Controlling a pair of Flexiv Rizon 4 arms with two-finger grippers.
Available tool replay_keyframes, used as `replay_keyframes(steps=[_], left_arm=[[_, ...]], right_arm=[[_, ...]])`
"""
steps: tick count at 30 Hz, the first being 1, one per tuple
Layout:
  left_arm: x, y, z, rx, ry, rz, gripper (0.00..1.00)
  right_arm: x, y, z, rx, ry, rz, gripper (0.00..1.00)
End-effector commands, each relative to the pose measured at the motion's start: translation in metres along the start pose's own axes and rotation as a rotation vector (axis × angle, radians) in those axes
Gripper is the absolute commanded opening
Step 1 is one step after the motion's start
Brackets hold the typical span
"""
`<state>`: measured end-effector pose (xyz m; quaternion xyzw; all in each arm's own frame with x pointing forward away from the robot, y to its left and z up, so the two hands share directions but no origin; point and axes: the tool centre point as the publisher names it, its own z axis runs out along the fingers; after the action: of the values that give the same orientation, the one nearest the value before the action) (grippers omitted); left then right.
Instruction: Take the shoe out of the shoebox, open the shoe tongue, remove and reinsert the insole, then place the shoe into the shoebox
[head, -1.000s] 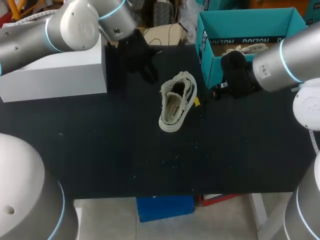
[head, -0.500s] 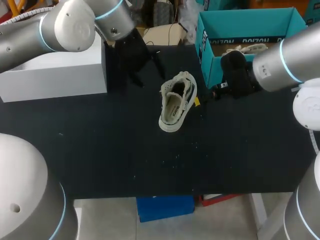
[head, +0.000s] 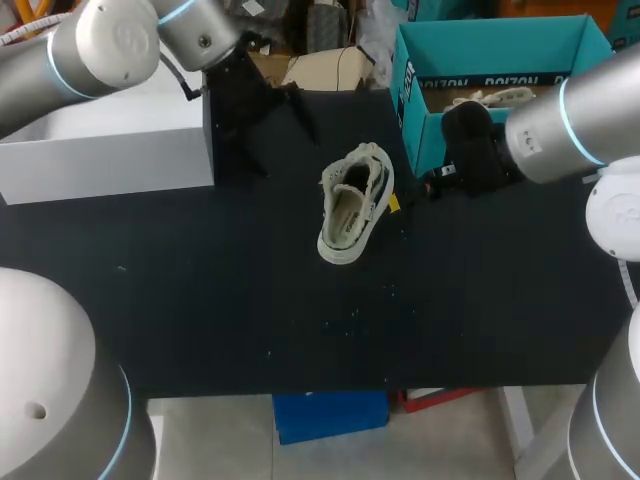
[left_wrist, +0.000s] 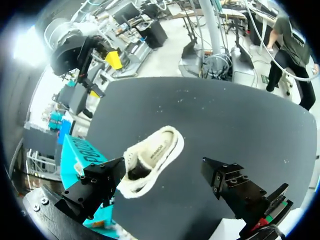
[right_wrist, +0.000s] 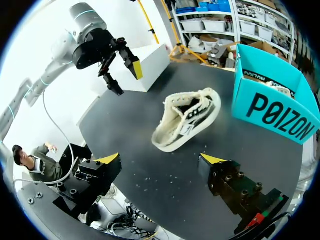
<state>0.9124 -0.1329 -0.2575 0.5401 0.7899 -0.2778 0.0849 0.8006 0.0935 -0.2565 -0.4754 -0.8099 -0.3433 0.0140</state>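
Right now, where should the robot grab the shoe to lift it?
Probably the heel end of the shoe, coming down from above to pinch the side wall. Its opening faces up and the heel rim is bare, so there is an edge to pinch.

Shoe (head: 355, 203) lies on worktop (head: 250, 300), near the middle, toward the far side. Shoebox (head: 490, 60) stands at far right corner, right of and behind the shoe, not touching it. Second shoe (head: 495, 98) sits inside the shoebox. Large box (head: 110, 140) on far left. Left gripper (head: 278, 135) hangs between large box and shoe, fingers spread. Right gripper (right_wrist: 160, 160) sits just right of shoe, before the shoebox, fingers apart.
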Motion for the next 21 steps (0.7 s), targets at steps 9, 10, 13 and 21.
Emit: replay_keyframes(steps=[9,10,13,21], left_arm=[[0.011,-0.005,-0.007,0.036,-0.203,-0.522,1.00],[0.011,-0.005,-0.007,0.036,-0.203,-0.522,1.00],[0.011,-0.002,-0.011,0.069,-0.205,-0.666,1.00],[0.041,0.004,-0.030,-0.033,-0.127,-0.921,1.00]], right_arm=[[0.001,0.001,0.001,0.003,-0.002,0.001,1.00],[0.001,0.001,0.001,0.003,-0.002,0.001,1.00],[0.001,0.001,0.001,0.003,-0.002,0.001,1.00],[0.001,0.001,0.001,0.003,-0.002,0.001,1.00]])
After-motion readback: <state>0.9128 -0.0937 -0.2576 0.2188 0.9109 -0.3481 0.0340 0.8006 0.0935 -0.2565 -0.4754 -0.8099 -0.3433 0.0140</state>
